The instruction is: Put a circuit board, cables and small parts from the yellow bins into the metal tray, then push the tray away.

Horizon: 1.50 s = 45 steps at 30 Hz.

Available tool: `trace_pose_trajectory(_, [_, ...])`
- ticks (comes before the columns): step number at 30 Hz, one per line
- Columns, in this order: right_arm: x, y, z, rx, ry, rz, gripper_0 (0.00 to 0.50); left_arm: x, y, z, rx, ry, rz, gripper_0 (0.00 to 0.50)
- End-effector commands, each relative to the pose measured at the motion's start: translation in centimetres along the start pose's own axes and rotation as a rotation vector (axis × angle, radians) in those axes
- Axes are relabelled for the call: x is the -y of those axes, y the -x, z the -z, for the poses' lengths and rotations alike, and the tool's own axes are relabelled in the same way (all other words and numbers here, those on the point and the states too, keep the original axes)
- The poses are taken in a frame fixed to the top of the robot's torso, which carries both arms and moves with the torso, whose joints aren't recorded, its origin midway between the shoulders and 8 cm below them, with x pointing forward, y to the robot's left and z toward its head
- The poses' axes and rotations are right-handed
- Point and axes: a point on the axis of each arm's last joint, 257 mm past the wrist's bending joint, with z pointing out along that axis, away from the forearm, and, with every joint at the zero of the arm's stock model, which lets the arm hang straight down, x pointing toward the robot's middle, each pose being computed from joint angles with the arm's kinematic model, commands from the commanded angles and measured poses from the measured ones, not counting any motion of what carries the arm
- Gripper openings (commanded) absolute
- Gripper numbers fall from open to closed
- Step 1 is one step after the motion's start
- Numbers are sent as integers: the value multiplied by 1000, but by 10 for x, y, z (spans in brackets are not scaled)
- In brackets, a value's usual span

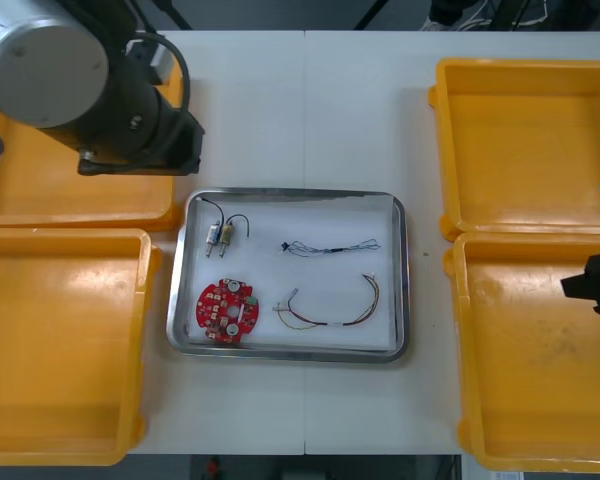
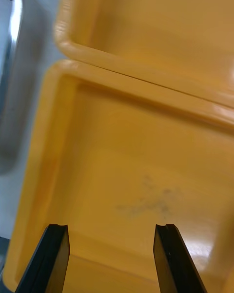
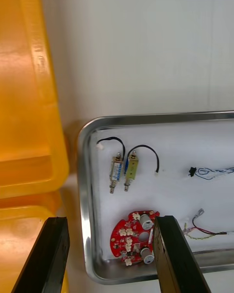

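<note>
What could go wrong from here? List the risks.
The left pincer hangs open over the metal tray's left rim; coming down, a finger could strike the circuit board.
An off-centre push may swing the tray into the far left yellow bin.
A jerk could shift the red and yellow cable.
The right pincer hangs over the near right yellow bin.

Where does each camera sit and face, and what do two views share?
Front view: above the arms, steeply down onto the table; left arm, right arm at its sides.
Left wrist view: on that wrist, facing the metal tray; left gripper open.
Right wrist view: on that wrist, facing a yellow bin; right gripper open.
Shared: red circuit board, front and left wrist views.
</note>
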Motion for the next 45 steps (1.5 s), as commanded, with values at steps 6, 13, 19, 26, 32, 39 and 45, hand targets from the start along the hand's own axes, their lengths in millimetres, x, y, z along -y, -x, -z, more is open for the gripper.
trace_pose_trajectory(6, [-89,48,6,32,111,340,500,-85,2,33,39,48,-78,500])
trace_pose_trajectory(13, [-138,56,-13,1,106,544,500,-132,-9,45,29,80,-114,500])
trace_pose_trajectory(19, [-183,64,-25,-7,131,685,500,-163,-23,50,14,103,-119,500])
trace_pose_trajectory(26, [-232,63,-46,-35,127,853,500,-191,-45,52,-13,138,-125,500])
trace_pose_trajectory(32, [-270,53,-76,-72,158,921,500,-205,-68,51,-42,157,-128,500])
trace_pose_trajectory(39, [-314,38,-112,-70,218,1005,500,-213,-99,44,-101,160,-122,500])
trace_pose_trajectory(45, [-325,23,-130,-96,208,1068,500,-214,-106,43,-113,154,-114,500])
